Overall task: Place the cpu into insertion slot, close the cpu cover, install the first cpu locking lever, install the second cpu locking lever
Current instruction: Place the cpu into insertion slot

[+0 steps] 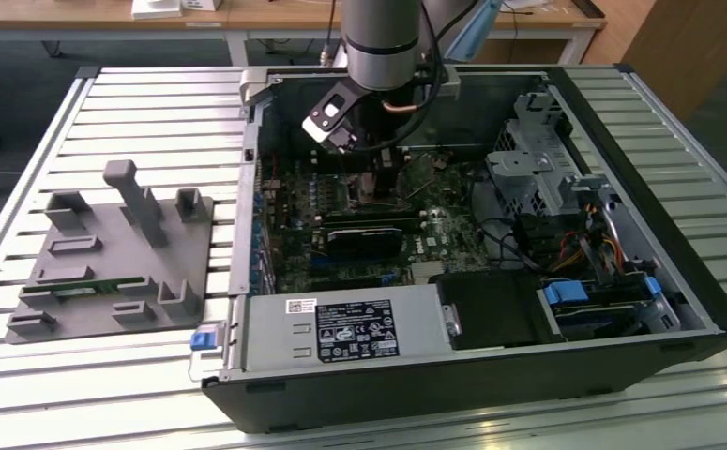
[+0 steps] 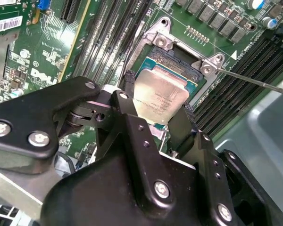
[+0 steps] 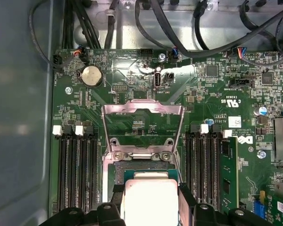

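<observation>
Slatted metal table (image 1: pixel 150 103) underneath, an open computer case (image 1: pixel 663 281) lying on it, and the arm (image 1: pixel 382 37) reaches straight down into the case over the green motherboard (image 3: pixel 217 94). Down at the insertion slot (image 2: pixel 177 59) the gripper (image 2: pixel 158 101) has the cpu (image 2: pixel 162 89) right between its black fingers (image 2: pixel 127 87), one on each of two opposite edges, both pressed against the chip, so it is clamped on the cpu. The chip sits over the near part of the slot, with the dark socket and its grey rim showing past the chip's far edge; whether it touches the socket, I cannot tell. It is a flat square with a pale silvery-beige metal top, faint print on it and a thin green border showing at the far edge. In the first wrist view the cpu (image 3: pixel 151 202) is square to the slot, and just beyond the slot the cpu cover (image 3: pixel 142 127) is swung back open, a grey metal frame with the board showing through its window. A thin metal rod (image 2: pixel 254 81) angles away from the slot's hinge side. Long black memory slots (image 3: pixel 75 169) run along both sides of the slot.
</observation>
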Motion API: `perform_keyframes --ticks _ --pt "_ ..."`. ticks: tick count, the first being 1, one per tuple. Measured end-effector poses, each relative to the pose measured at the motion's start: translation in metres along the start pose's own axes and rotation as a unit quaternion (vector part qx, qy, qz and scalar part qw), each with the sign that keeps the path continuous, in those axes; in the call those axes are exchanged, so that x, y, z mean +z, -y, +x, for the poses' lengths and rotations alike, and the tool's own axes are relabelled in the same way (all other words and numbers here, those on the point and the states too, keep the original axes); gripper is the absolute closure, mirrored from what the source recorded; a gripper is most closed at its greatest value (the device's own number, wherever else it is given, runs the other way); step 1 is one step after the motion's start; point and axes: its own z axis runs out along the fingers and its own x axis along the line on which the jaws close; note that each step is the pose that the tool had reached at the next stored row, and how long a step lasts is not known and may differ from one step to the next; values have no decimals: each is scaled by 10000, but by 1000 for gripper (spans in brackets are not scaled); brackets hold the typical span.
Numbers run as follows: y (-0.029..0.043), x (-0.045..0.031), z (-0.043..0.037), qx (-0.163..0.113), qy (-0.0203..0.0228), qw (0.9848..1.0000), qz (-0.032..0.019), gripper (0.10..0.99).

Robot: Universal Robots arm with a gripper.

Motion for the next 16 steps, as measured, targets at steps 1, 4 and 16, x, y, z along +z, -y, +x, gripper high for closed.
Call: perform_keyframes --ticks 1,4,16 --pt "0 5 1 5 1 10000 0 553" --pt "2 26 2 22 2 10000 0 553" --pt "8 111 17 48 3 10000 0 553"
